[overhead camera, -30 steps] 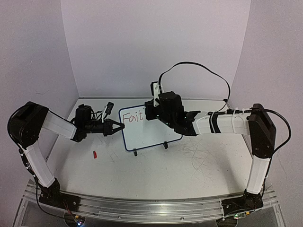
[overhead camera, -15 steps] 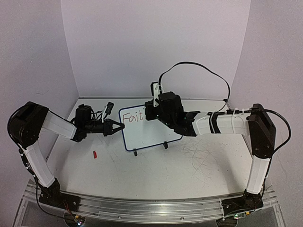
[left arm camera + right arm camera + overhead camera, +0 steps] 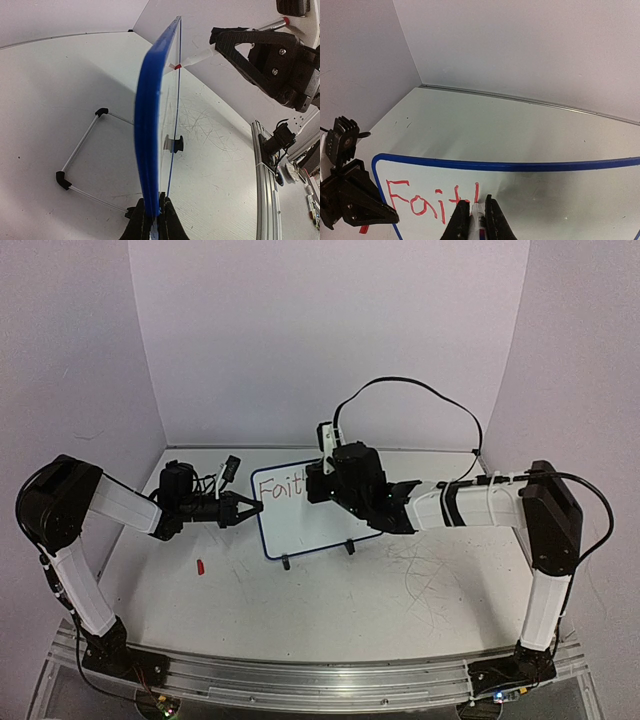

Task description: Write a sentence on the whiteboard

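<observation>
Stroke after "Fait" begun on the whiteboard
Right fingers, clamped on the marker, have moved on; left fingers pinch the upright board's edge mid-surface. The sentence is barely begun.

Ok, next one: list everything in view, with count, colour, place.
small rectangular blue-framed whiteboard: one, white, standing mid-table on two black feet
red handwritten lettering: one unfinished word, red, board's top-left corner
white-barrelled marker: one, white with red tip, tip at the board face
small red piece: one, red, on the table left of the board
wire stand: one, clear rods, black corners, behind the board
flat white table: one, white, scuffed
black cable: one, black, looping above the right wrist
left gripper: one, black, shut on the board's left edge
right gripper: one, black, shut on the marker
</observation>
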`<state>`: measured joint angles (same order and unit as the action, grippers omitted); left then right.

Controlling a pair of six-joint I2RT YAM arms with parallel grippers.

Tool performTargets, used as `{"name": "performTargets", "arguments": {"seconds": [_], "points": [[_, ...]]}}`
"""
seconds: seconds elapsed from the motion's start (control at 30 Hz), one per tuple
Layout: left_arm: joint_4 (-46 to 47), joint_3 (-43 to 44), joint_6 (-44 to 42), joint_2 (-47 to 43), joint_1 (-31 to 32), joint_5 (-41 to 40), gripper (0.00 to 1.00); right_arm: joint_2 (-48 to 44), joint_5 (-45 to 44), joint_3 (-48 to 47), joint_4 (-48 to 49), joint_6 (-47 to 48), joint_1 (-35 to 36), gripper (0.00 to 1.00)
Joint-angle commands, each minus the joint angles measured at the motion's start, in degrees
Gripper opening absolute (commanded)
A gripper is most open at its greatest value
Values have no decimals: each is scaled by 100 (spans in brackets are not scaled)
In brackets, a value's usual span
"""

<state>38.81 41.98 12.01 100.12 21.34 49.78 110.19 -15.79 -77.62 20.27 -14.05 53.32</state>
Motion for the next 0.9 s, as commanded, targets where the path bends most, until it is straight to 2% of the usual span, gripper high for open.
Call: {"name": "performTargets", "arguments": {"seconds": [0.0,0.87], "points": [[-305,122,-287,-75,37,-150,0,-75,-174,101,-6,-117,31,0],[-314,116,-287,-89,37,-145,0,-16,-203,221,-76,-298,116,0]]}}
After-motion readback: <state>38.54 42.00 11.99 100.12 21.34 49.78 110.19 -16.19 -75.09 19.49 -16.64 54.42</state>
